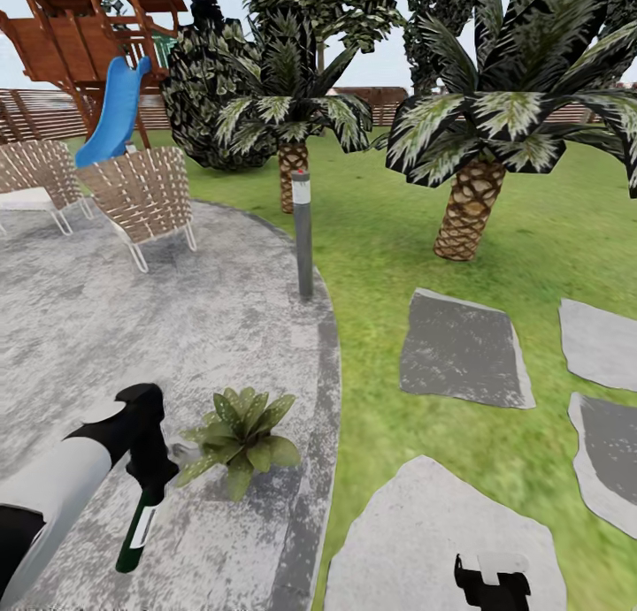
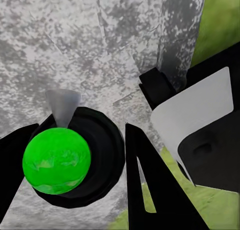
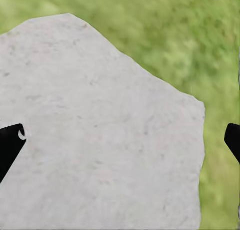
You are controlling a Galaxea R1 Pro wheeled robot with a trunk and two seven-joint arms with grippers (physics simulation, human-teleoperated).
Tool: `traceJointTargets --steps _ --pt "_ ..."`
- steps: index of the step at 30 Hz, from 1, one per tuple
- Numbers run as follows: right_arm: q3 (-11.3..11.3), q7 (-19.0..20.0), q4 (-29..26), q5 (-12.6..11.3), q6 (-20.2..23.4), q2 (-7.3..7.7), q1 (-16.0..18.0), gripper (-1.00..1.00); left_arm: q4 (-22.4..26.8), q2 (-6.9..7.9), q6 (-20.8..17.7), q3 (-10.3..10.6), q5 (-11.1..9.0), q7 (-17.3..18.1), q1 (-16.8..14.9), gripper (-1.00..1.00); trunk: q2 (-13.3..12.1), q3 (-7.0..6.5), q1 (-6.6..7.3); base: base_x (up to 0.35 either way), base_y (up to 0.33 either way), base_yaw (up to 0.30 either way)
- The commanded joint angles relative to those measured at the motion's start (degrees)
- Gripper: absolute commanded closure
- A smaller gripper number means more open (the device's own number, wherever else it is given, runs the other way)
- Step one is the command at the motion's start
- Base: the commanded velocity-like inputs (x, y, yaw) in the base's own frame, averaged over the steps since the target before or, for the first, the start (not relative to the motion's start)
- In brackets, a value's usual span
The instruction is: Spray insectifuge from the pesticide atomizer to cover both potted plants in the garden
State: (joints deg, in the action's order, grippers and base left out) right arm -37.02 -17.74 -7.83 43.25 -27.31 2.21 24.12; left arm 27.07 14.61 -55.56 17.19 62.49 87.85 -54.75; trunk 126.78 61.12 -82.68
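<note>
My left gripper [image 1: 150, 485] is shut on the pesticide atomizer [image 1: 137, 530], a slim dark green bottle with a white label that hangs below the fingers. It hovers over the round grey paved patch [image 1: 106, 346]. A small grey spray cone [image 1: 181, 453] points from the bottle head toward a potted plant [image 1: 243, 434], a rosette of pointed green leaves just to the right. In the left wrist view the atomizer [image 2: 57, 160] shows a bright green round top between my left gripper [image 2: 75, 165] fingers. My right gripper [image 1: 491, 584] hangs open over a pale stepping stone [image 3: 100, 125].
A grey bollard lamp [image 1: 303, 235] stands at the patch's edge. Two woven chairs [image 1: 146, 195] sit at the back left, before a wooden play frame with a blue slide [image 1: 115, 111]. Palm trees [image 1: 469, 209] and flat stepping stones [image 1: 464, 350] occupy the lawn to the right.
</note>
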Motion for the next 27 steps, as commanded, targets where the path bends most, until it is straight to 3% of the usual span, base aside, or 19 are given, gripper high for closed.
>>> traceJointTargets --steps 1,6,12,22,27 --pt "-0.4 -0.3 0.1 0.6 -0.2 -0.04 0.1 -1.00 0.1 0.03 -0.6 0.2 0.4 0.6 0.0 1.00 0.0 0.05 0.01 0.000 0.000 0.208" --pt "-0.4 -0.3 0.1 0.6 -0.2 -0.12 0.1 -1.00 0.8 -0.06 -0.6 0.0 0.4 0.6 0.2 1.00 0.0 0.05 0.01 0.015 -0.001 0.264" --pt "-0.4 -0.3 0.1 0.6 -0.2 -0.11 0.1 -1.00 1.0 -0.26 -0.6 -0.1 0.3 0.6 0.2 1.00 0.0 0.05 0.01 0.233 -0.119 0.166" --pt "-0.4 -0.3 0.1 0.6 -0.2 -0.10 0.1 -1.00 1.0 -0.50 -0.6 -0.1 0.3 0.6 0.2 1.00 0.0 0.05 0.01 0.141 -0.239 0.010" --pt "-0.3 -0.3 0.1 0.6 -0.2 -0.16 0.1 -1.00 1.0 -0.38 -0.6 -0.1 0.3 0.6 0.2 1.00 0.0 0.05 0.01 0.078 -0.265 0.231"
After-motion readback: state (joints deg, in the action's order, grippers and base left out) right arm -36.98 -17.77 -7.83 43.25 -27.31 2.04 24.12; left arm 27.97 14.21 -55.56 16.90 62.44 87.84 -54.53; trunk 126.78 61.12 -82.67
